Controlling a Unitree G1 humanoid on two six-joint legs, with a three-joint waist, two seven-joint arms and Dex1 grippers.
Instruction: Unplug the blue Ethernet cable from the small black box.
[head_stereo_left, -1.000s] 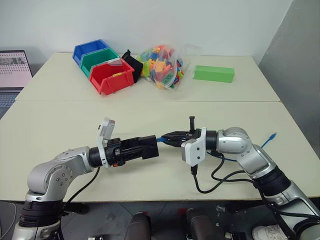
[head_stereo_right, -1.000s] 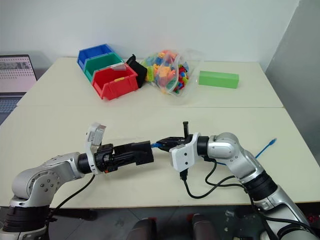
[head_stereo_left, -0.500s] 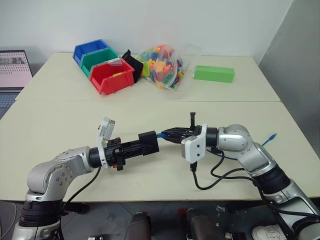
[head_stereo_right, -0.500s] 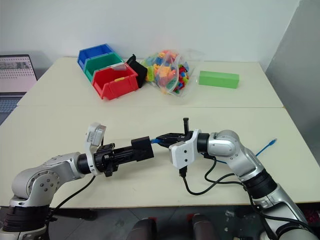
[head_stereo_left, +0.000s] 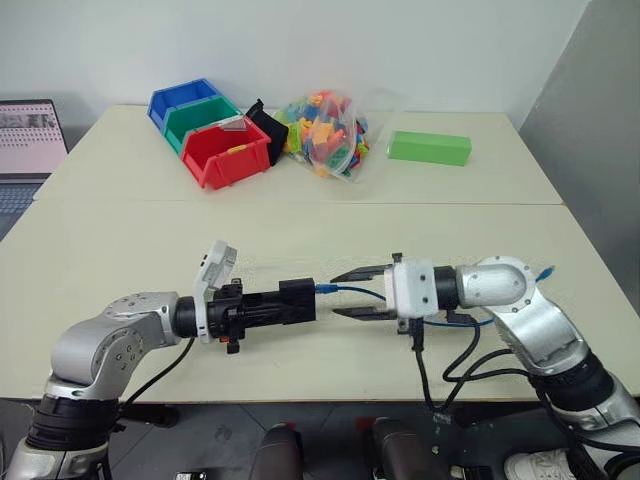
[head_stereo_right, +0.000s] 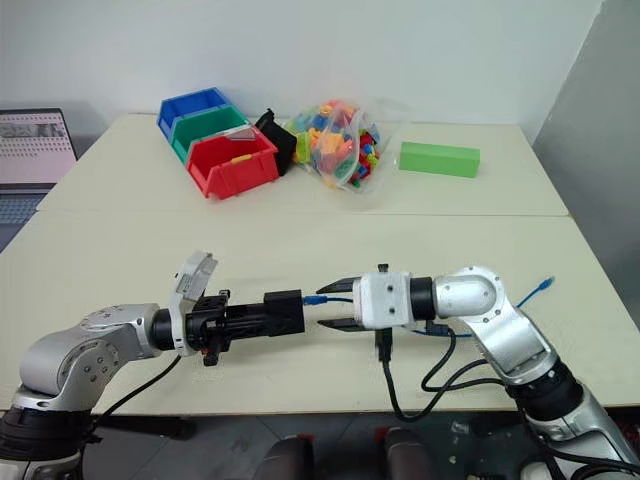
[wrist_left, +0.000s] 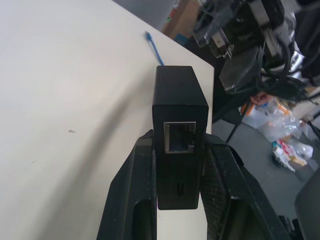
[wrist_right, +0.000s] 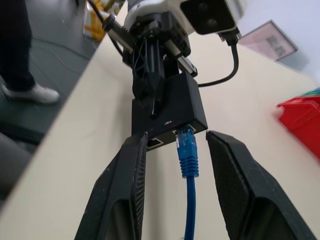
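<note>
Now the right gripper (head_stereo_right: 334, 304) has released the blue Ethernet cable (wrist_right: 188, 160), jaws apart.

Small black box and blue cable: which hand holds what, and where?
Left hand clamps the small black box by its sides. Right hand is open, straddling the blue Ethernet cable.
</note>
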